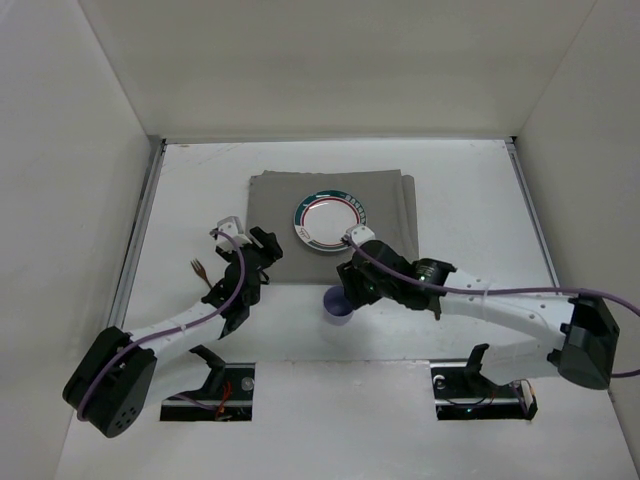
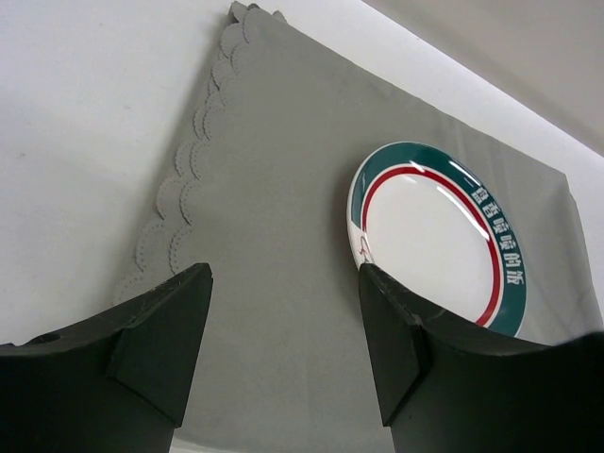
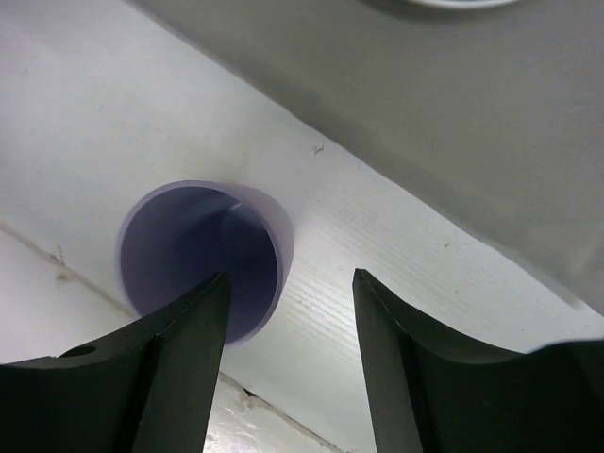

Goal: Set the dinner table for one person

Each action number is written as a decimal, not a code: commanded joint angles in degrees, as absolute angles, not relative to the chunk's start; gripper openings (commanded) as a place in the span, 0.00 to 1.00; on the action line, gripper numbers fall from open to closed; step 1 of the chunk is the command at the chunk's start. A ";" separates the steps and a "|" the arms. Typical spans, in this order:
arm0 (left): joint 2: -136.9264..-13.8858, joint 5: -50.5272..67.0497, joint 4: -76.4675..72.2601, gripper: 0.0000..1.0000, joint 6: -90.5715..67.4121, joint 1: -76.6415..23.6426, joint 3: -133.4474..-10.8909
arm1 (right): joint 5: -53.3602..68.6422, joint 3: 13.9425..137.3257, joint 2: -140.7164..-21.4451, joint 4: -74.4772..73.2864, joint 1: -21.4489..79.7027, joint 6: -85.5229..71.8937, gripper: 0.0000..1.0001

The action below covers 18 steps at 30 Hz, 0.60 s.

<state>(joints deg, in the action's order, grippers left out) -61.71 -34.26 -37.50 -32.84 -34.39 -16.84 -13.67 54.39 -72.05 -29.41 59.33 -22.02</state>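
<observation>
Closest to me, at the near edge where the two arms are bolted, begins the broad matte white dinner table (image 1: 470, 200). It runs under everything to the far wall, with thin metal rails down its left and right edges. I'd judge it rigid and fixed, not a thing to take hold of anywhere but a surface to set things on, and dull enough that a cup should not skate on it.

A little in from the near edge, about midway along it, a small pale purple thin-walled cup (image 1: 337, 305) stands mouth up on bare table, just short of the mat. The right gripper (image 3: 291, 281) hangs over it with jaws spread. One finger lies across the rim, though whether it touches I cannot tell. The cup looks light and easily tipped, so pinching its wall, one finger inside and one outside, seems sensible.

Toward the left edge lies what looks like a small brown fork (image 1: 200, 268), partly hidden by the arm. The left gripper (image 2: 283, 278), jaws wide apart and holding nothing, is above the near left corner of a grey rectangular cloth mat (image 2: 274, 189) with a scalloped side. Farther back, mid-mat, lies a round white plate (image 1: 330, 220) ringed in green and red.
</observation>
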 commanded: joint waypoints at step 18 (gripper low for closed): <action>-61.17 -34.28 -40.52 0.62 -33.31 -34.50 -16.08 | -13.45 67.32 -71.44 -14.61 45.51 -21.44 0.08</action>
<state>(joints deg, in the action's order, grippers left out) -61.71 -34.09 -37.54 -32.88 -34.39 -16.49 -12.80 62.81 -71.96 -25.10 51.27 -20.99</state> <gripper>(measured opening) 0.614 0.088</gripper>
